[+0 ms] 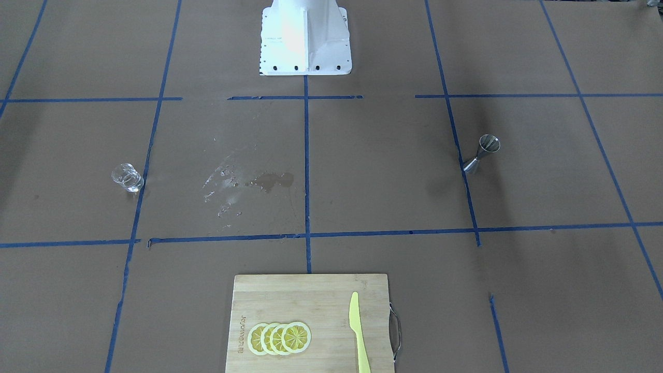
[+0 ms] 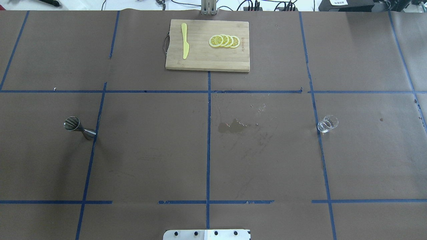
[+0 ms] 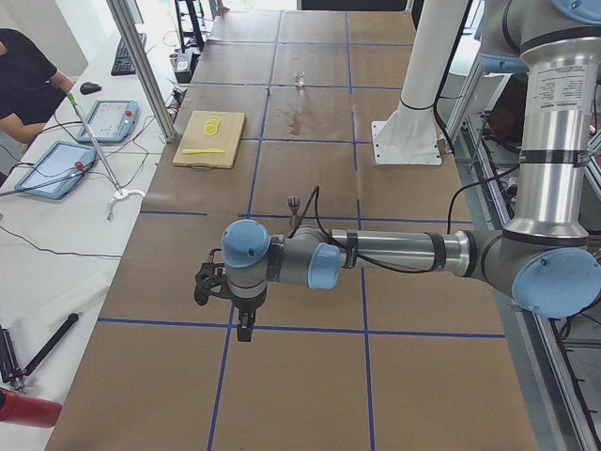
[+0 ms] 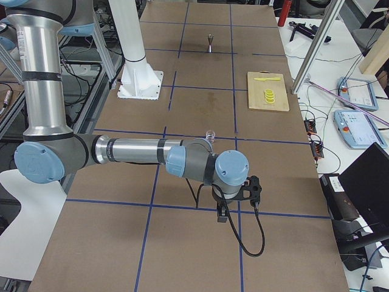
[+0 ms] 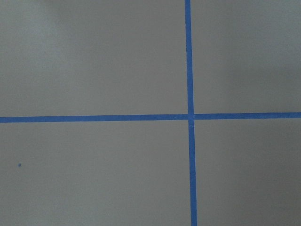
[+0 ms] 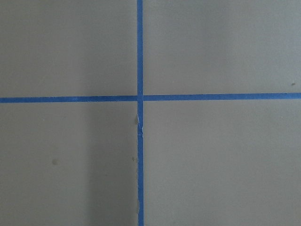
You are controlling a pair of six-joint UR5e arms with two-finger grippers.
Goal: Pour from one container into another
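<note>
Currently, the glass cup [image 2: 327,123] stands upright on the robot's right half of the surface [image 2: 150,160], its base at a blue tape line [image 2: 322,150]. The steel jigger [image 2: 80,128] stands upright on the left half, its lower cone touching another tape line, well apart from the cup. Between them, near the centre line, a wet patch [image 2: 230,126] with scattered droplets marks the brown covering. A wooden cutting board [image 2: 200,60] lies at the far edge from the robot base [image 2: 206,234]; it carries a yellow knife [image 2: 184,45] and a row of overlapping lemon slices [image 2: 224,41]. The left tool [image 3: 246,331] hangs above the surface toward the left end, apart from the jigger; whether it is released or clenched cannot be told. The right tool [image 4: 222,216] hangs toward the right end, apart from the cup; its state also cannot be told. Both wrist views show only bare covering and crossing tape. A person [image 3: 23,80] sits at the side bench.
</note>
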